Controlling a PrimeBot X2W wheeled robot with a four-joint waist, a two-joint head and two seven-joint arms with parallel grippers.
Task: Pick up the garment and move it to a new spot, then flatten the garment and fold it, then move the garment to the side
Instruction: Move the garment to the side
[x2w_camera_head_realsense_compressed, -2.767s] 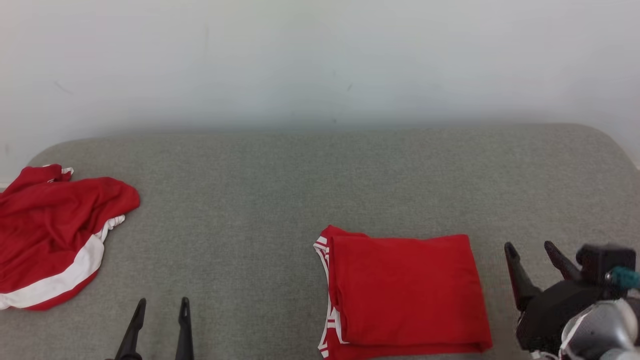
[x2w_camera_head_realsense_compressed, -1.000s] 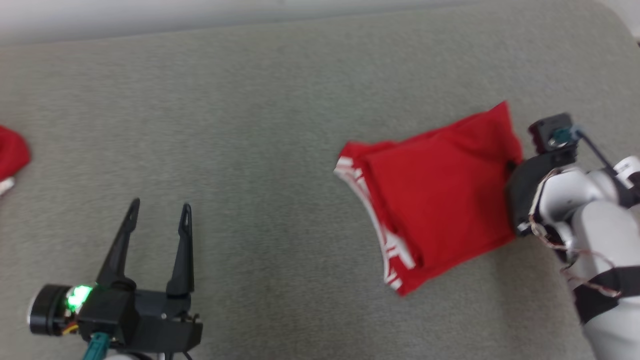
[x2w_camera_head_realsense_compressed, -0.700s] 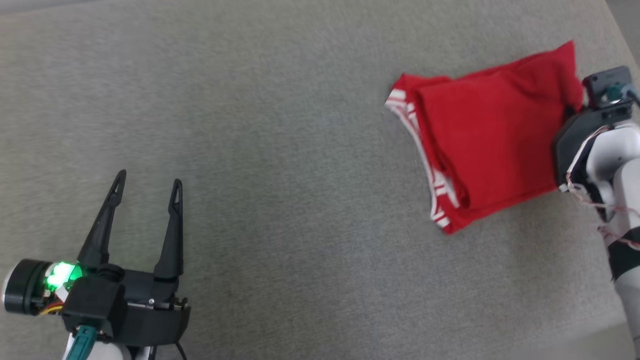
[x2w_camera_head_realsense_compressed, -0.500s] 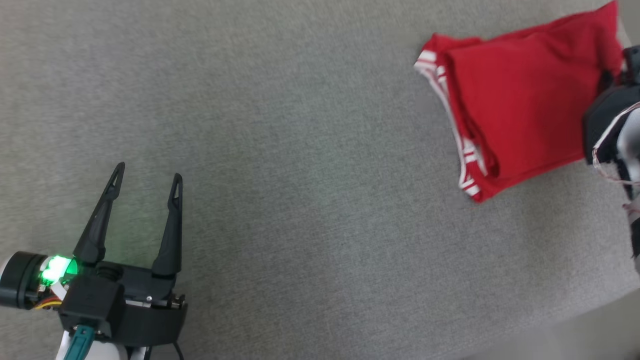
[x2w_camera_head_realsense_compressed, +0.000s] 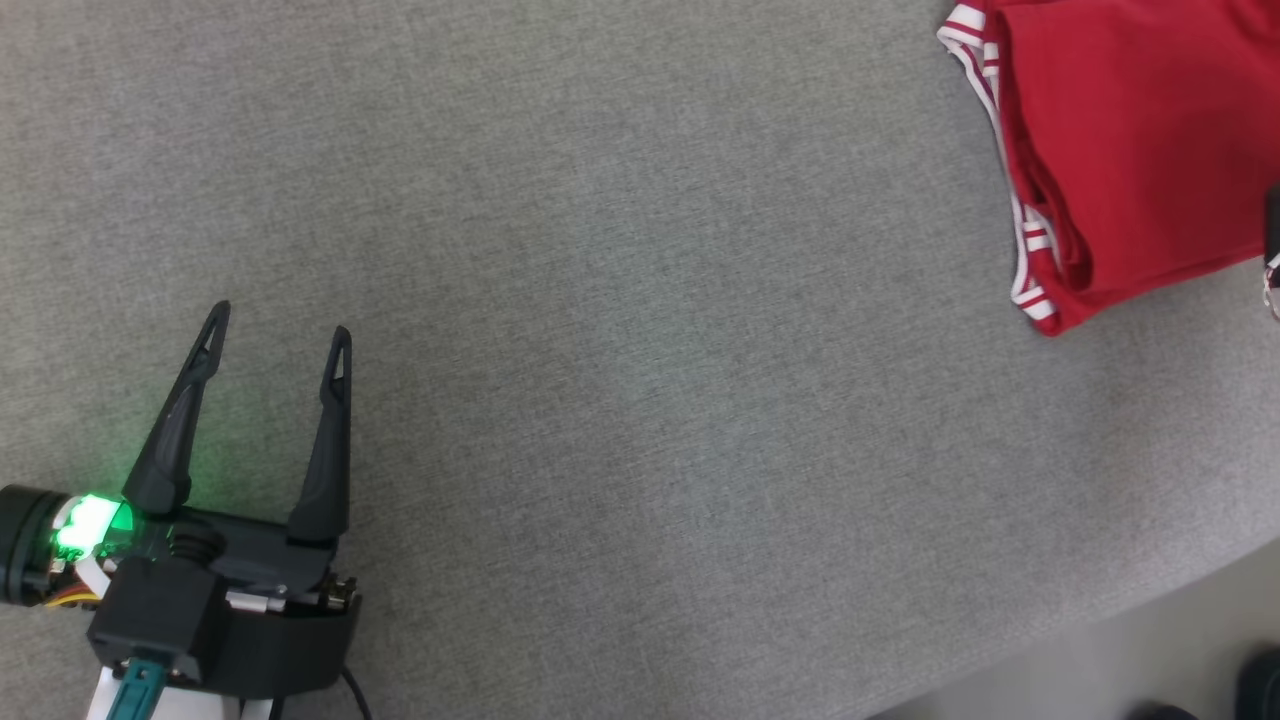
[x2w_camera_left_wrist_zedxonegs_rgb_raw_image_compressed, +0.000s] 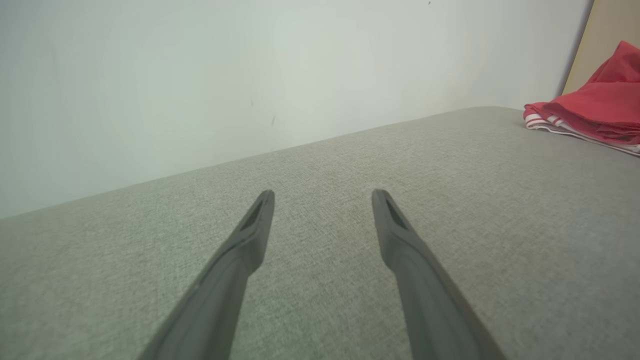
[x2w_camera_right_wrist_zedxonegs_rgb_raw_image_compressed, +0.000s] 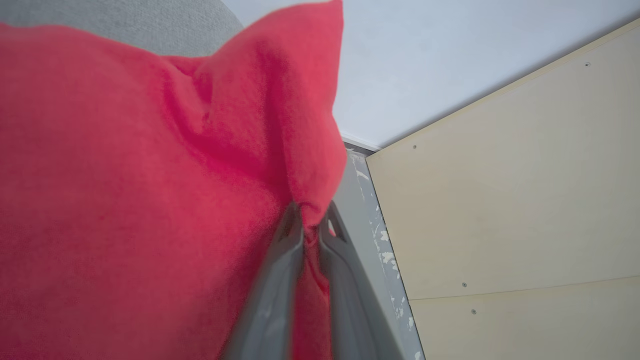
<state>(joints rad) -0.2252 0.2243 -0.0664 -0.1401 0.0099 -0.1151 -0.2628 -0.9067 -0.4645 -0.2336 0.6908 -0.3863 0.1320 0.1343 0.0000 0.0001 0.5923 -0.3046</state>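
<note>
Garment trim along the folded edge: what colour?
The trim is white with red stripes, on the red garment; clearest in head view.

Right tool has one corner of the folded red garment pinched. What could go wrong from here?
1. The right tool grips only a bunched corner of the garment; pulling there may slide the layers apart and undo the fold.
2. The cushion ends beside the beige panel just past that corner; the garment may slip off the edge.
</note>
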